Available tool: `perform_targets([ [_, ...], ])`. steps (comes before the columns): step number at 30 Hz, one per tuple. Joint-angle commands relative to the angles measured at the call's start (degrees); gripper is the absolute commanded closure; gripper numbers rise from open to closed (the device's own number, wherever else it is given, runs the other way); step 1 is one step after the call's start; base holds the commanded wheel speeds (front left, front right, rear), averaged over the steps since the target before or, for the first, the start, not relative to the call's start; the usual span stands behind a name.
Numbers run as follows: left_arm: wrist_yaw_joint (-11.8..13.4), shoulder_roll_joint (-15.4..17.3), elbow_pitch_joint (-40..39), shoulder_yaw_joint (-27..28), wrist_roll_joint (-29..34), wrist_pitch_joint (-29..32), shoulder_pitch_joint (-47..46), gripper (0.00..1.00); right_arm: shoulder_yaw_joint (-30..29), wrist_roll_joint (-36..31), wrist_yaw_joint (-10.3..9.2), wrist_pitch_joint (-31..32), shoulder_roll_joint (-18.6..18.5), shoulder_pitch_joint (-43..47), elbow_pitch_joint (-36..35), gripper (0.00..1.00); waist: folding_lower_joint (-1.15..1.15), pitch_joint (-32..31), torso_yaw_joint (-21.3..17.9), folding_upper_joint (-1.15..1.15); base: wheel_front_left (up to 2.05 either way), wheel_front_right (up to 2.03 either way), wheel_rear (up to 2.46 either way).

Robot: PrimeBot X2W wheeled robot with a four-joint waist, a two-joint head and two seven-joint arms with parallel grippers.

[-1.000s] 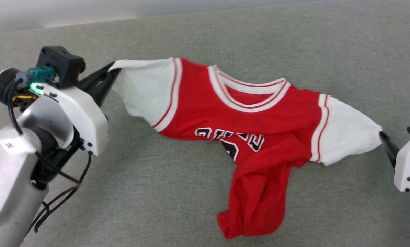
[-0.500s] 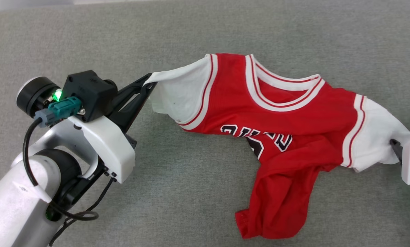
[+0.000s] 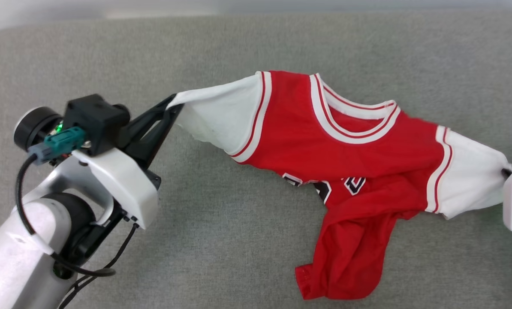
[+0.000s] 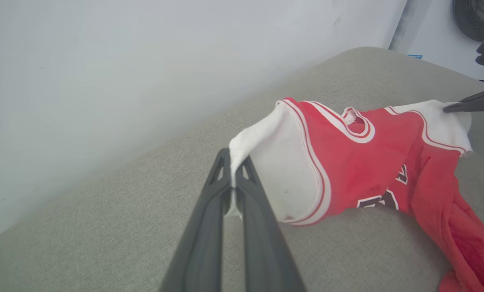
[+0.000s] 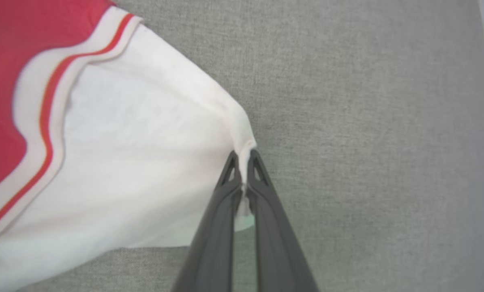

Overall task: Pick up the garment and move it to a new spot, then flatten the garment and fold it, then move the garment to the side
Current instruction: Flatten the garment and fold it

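Note:
The garment (image 3: 337, 146), a red jersey with white sleeves and striped trim, hangs stretched between my two grippers above the grey cloth surface (image 3: 221, 240). My left gripper (image 3: 172, 105) is shut on the tip of one white sleeve (image 4: 282, 170), seen pinched between its fingers (image 4: 236, 162). My right gripper (image 5: 244, 156) is shut on the edge of the other white sleeve (image 5: 136, 162), at the head view's right edge (image 3: 505, 172). The red lower part droops crumpled onto the surface (image 3: 346, 257). The black lettering (image 3: 320, 186) is partly folded under.
A pale wall (image 4: 124, 73) runs along the far edge of the grey surface. In the left wrist view a white panel (image 4: 432, 36) and a dark round object (image 4: 475, 16) stand beyond the surface's end.
My right gripper has closed on the right sleeve. The jersey is now pulled taut between both grippers, with the lettering folding further under. The head camera shifted too.

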Motion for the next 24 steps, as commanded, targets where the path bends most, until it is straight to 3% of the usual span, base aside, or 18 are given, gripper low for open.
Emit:
perform_targets([
  [1, 0.5, -0.1, 0.6, 0.8, -0.7, -1.2, 1.0, 1.0, 0.3, 0.4, -0.06, -0.4, -1.0, -1.0, -1.2, 1.0, 0.0, -2.3, -0.8, 0.0, 0.0, 0.0, 0.0],
  [15, 4.5, 4.1, 0.2, 11.1, -2.2, -9.7, 5.5, 1.0, 1.1, 3.0, -0.06, -0.9, -7.2, -6.2, -17.5, 1.0, 0.0, -11.7, -4.0, 0.0, 0.0, 0.0, 0.0],
  [24, 7.1, 7.6, -4.4, 19.5, -3.0, -12.0, 2.0, 1.0, 0.5, 4.5, -0.06, -2.7, -7.8, -13.5, -23.9, 1.0, 0.0, -14.5, -4.8, 0.0, 0.0, 0.0, 0.0],
])
